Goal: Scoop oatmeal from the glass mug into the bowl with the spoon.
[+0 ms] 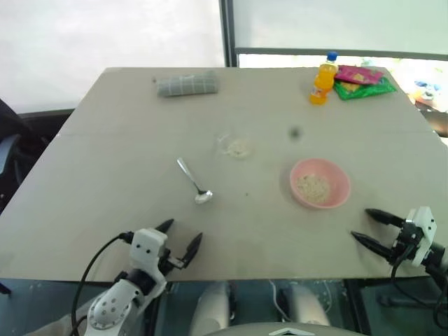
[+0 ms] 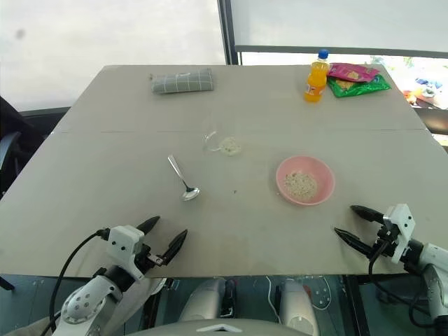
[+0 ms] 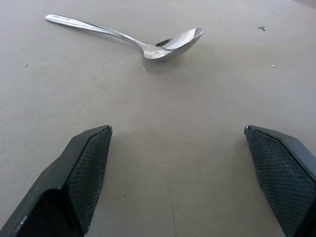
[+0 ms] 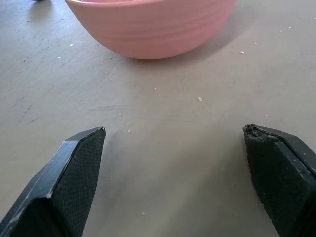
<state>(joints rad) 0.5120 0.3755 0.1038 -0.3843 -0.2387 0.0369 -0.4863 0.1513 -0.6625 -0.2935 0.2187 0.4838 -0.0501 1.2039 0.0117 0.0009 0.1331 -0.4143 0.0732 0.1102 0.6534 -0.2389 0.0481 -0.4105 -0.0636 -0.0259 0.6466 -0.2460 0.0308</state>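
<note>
Looking from left to right, we see our left gripper (image 1: 178, 236) at the near edge of the grey table (image 1: 105, 154), its fingers spread wide and holding nothing. Just beyond it lies the thin silver metal spoon (image 1: 194, 181), released, scoop toward us. Farther back stands the small clear glass mug (image 1: 234, 145) with pale flaky oatmeal (image 1: 239, 148). To the right, the round pink bowl (image 1: 320, 183) already contains some. Our right gripper (image 1: 371, 227) waits near it, also spread and empty. We judge the step is picking up the spoon: the left gripper must reach forward and close on the handle.
</note>
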